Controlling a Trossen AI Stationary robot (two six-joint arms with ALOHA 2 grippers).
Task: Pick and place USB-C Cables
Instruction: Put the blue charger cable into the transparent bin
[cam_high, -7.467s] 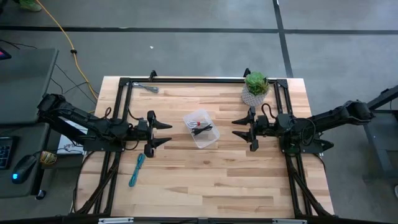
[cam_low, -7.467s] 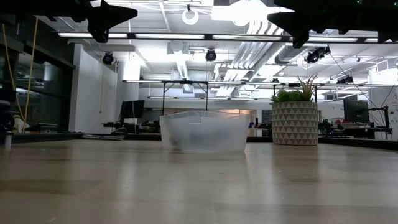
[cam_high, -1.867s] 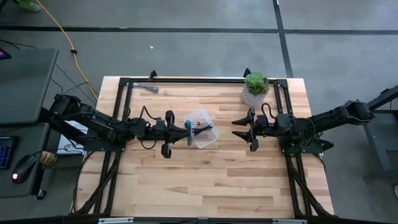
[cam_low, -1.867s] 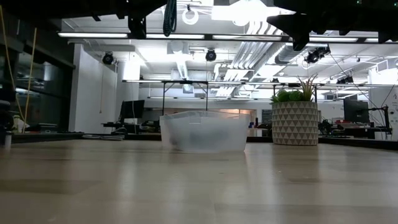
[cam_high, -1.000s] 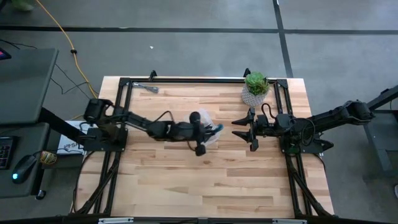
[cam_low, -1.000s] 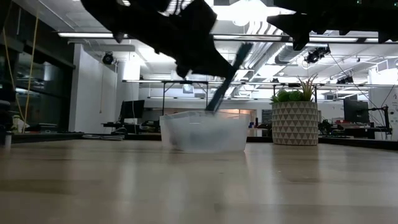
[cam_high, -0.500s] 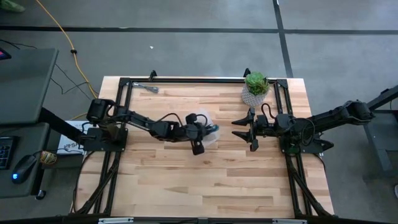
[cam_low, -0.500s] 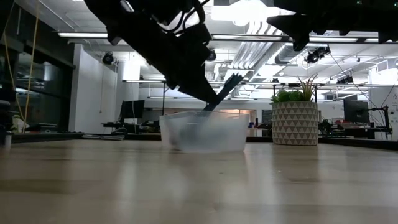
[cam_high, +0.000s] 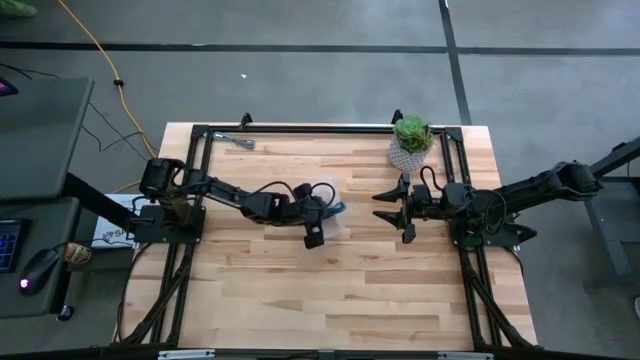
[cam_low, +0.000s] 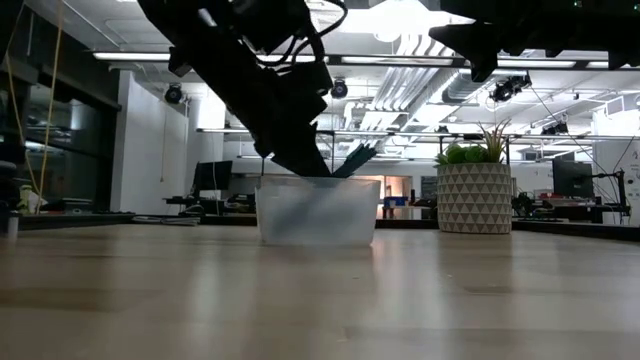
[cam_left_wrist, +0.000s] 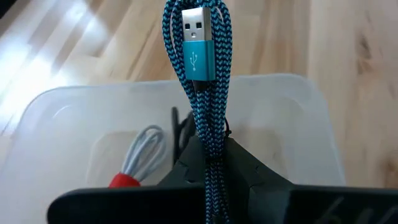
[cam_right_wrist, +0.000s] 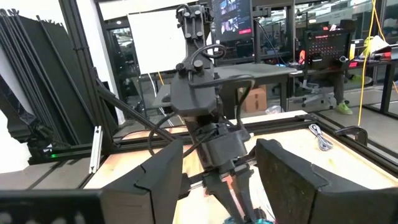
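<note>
The teal-blue USB-C cable (cam_left_wrist: 200, 68) is a bundle clamped in my shut left gripper (cam_left_wrist: 211, 149), which reaches down over the clear tub (cam_low: 318, 212) at mid-table. The cable's plug end (cam_low: 358, 158) juts up past the tub's rim. A red-and-white cable (cam_left_wrist: 138, 158) and a black cable (cam_left_wrist: 180, 124) lie on the tub's floor. The silvery grey cable (cam_high: 240, 140) lies on the table near the far left corner. My right gripper (cam_high: 378, 209) hovers open to the tub's right, with nothing between its fingers. My left gripper pinches the teal cable's bundled strands (cam_left_wrist: 210, 138) between its two fingers, several strands together. The fingers slant down from the table's left, lying across the bundle. The plug end (cam_left_wrist: 198, 37) sticks up free from the fingertips, above the tub's inside.
A potted plant (cam_high: 411, 140) in a patterned white pot stands at the back right, close to my right arm. A black frame (cam_high: 300, 128) runs along the table's far and side edges. Bare wood lies in front of the tub (cam_high: 330, 290).
My left gripper has sunk toward the tub and drawn back a little toward the table's left, still shut on the teal cable. The cable's plug end has come down with it to just above the rim. The tub has shifted slightly in the low view.
</note>
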